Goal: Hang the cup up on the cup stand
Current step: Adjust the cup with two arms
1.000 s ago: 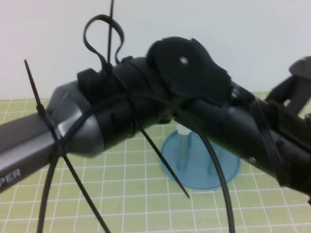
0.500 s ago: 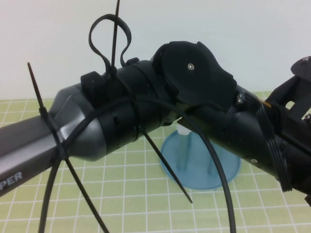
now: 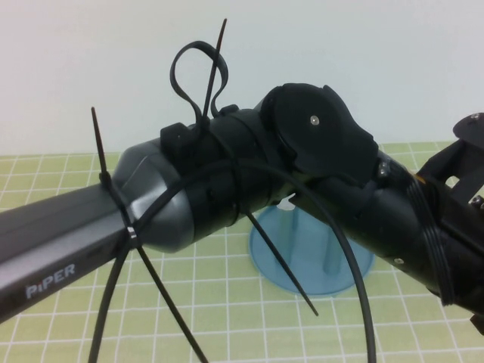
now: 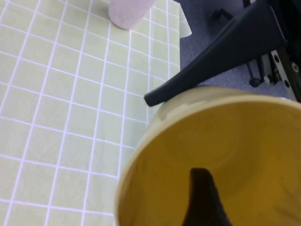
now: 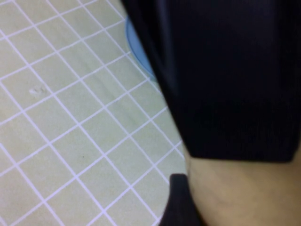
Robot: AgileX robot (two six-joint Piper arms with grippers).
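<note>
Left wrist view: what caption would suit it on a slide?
Left gripper is closing on the pale-yellow cup's rim, one finger inside, one outside, above the green gridded mat.

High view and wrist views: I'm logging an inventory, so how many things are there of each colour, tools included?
Yellow: 1, the cup, held in the right tool above the mat.
Blue: 1, the cup stand.
Pink: 1, a pale object on the mat.
Black: 2, the left tool and the right tool, which is over the mat near the stand.
Total: 5.
</note>
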